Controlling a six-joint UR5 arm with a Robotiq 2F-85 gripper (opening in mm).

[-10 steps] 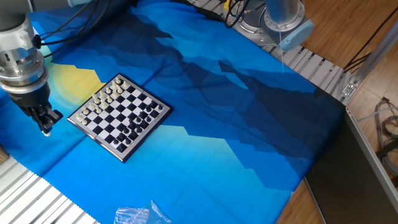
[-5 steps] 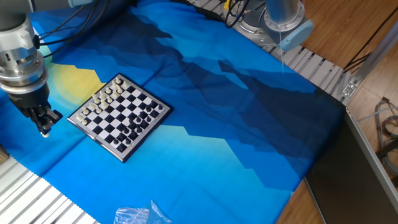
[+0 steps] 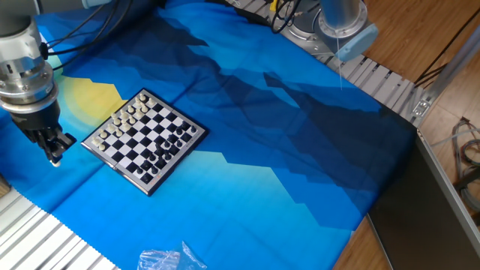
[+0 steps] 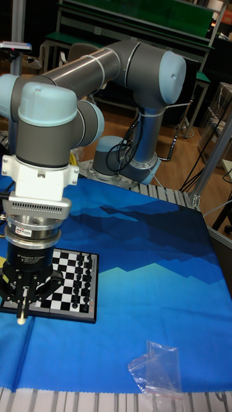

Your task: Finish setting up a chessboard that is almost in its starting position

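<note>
The chessboard (image 3: 144, 140) lies on the blue cloth at the left, turned like a diamond, with cream pieces on its upper-left side and black pieces on its lower-right side. In the tall fixed view the chessboard (image 4: 76, 283) is partly hidden behind the wrist. My gripper (image 3: 55, 155) hangs just off the board's left corner, over the cloth. Its fingers are drawn together, and a small cream tip that looks like a chess piece shows at their end. From the tall fixed view the gripper (image 4: 23, 312) points straight down.
A clear plastic bag (image 3: 161, 259) lies near the cloth's front edge, also seen as the bag (image 4: 158, 367). Ribbed metal rails (image 3: 45, 240) border the cloth in front and at the back right. The arm's base (image 3: 341, 22) stands at the far edge.
</note>
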